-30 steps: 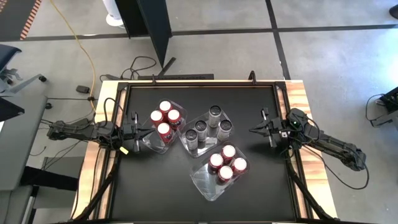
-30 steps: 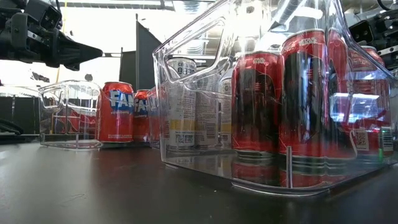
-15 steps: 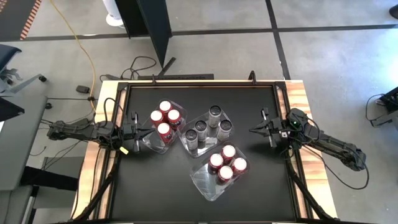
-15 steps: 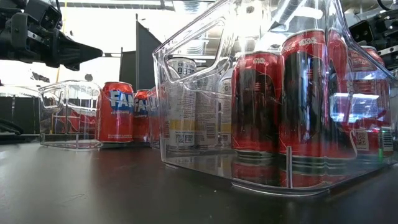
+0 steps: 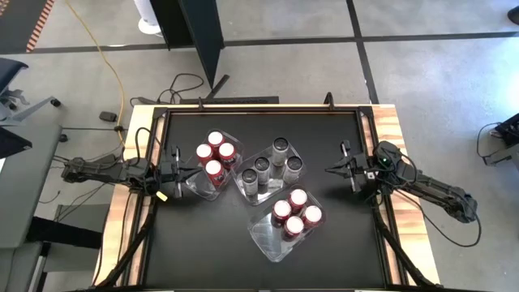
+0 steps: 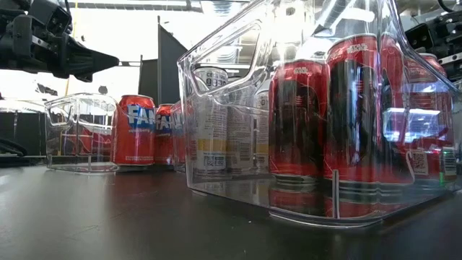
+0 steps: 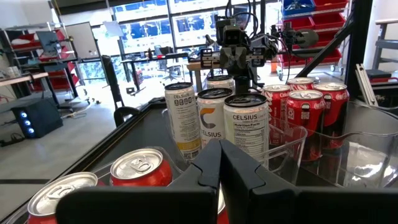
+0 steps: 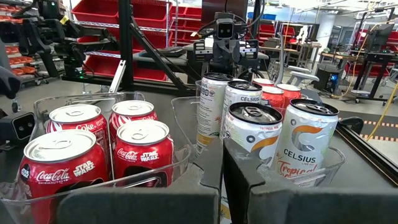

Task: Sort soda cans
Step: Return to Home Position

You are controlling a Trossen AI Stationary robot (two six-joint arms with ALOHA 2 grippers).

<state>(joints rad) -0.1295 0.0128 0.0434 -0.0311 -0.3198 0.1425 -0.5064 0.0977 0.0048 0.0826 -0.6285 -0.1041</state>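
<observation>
- Red cans are grouped four together in the tray nearest the left gripper; four more red cans are held in the near tray.
- Silver cans, four of them, are kept in the middle tray, between the two red groups.
- No can is seen loose on the table, so the sorting is judged done or all but done.
- Both grippers are closed and empty: the left is poised just beside its tray, the right gripper is held just a little apart from the cans.
- Little is judged left beyond parking the arms.
</observation>
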